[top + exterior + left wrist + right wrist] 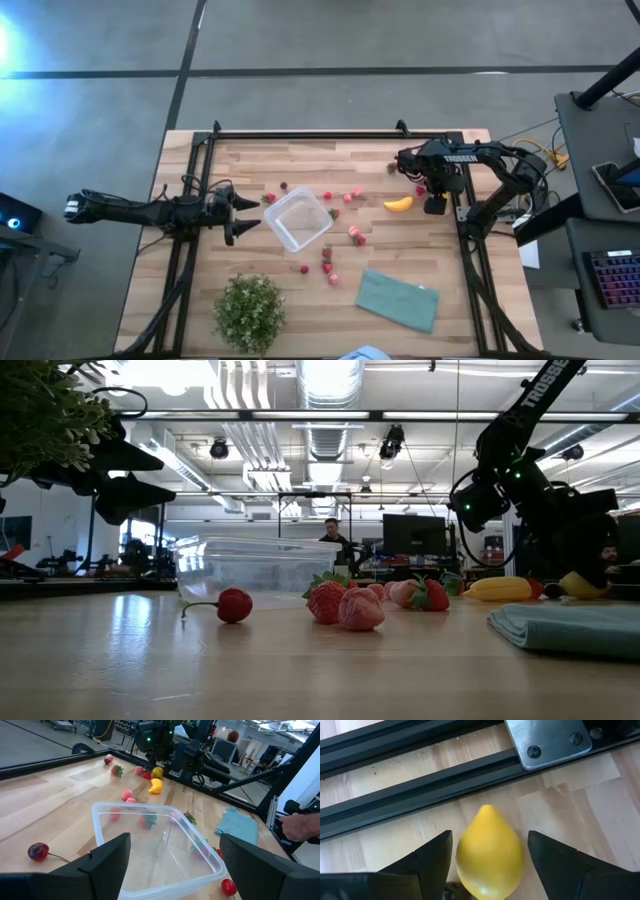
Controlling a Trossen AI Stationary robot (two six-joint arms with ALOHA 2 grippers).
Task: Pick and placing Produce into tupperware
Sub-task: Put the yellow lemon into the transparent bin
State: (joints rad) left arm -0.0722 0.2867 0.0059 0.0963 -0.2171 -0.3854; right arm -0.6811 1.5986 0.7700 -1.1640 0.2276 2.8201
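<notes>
Item: my right gripper [487, 865], at the table's right edge beside the black frame rail [420, 785]. Fingers spread, one on each side of the yellow lemon-shaped fruit [489, 852], with gaps showing on both sides; not yet clenched on it, nothing held.

Item: my left gripper [172, 862], waiting at the left of the table, jaws released wide, empty, facing the clear tupperware [298, 219] just in front of it.

Item: tupperware, near the table's middle, open side up. I cannot tell for certain whether anything lies inside; the strawberries [126, 795] seen through its walls appear to sit on the wood beyond.

Item: produce. Small banana [398, 204] just left of my right gripper; strawberries scattered around the container, a cluster [345, 604] toward the near edge; one cherry-like red fruit [38, 851] with a stem near my left gripper.

Item: teal cloth [398, 299] and potted plant [248, 312], near edge; not part of the job.

Step in hand, as I judge it: lining up the pick on the yellow fruit. Next move calls for closing squarely on its widest part, since the rounded skin may squirt out, then lifting clear of the rail and carrying it left to the container.
</notes>
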